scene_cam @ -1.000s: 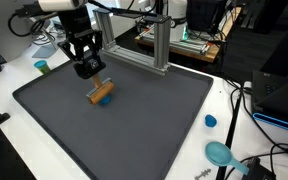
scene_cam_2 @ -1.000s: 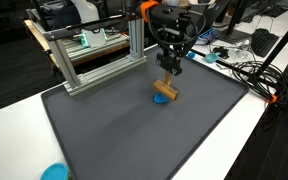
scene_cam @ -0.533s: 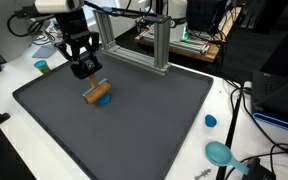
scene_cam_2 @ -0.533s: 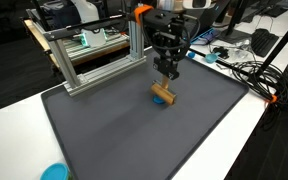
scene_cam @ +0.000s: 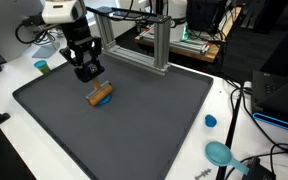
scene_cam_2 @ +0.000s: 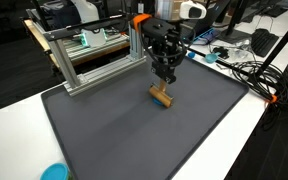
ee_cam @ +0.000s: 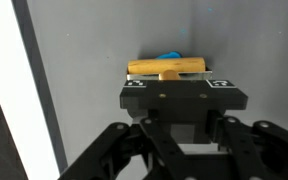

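A short wooden bar [scene_cam: 101, 95] [scene_cam_2: 161, 97] with a thin stem hangs just over the dark grey mat [scene_cam: 134, 130], and a small blue piece [ee_cam: 170, 57] shows behind it. My gripper [scene_cam: 92, 76] [scene_cam_2: 167, 78] stands directly above the bar, shut on the stem. In the wrist view the wooden bar [ee_cam: 169, 68] lies crosswise just beyond the gripper's black housing, its stem running back toward the jaws. The housing hides the fingertips there.
An aluminium frame [scene_cam: 154, 40] [scene_cam_2: 94, 55] stands along the mat's far edge. A small blue cap [scene_cam: 211, 121], a teal scoop [scene_cam: 220, 153] and a teal cup [scene_cam: 42, 67] sit on the white table. Cables lie at the table's side [scene_cam_2: 244, 70].
The gripper has shifted slightly and come down. The wooden bar moved with it, so the blue piece now shows less in the exterior views.
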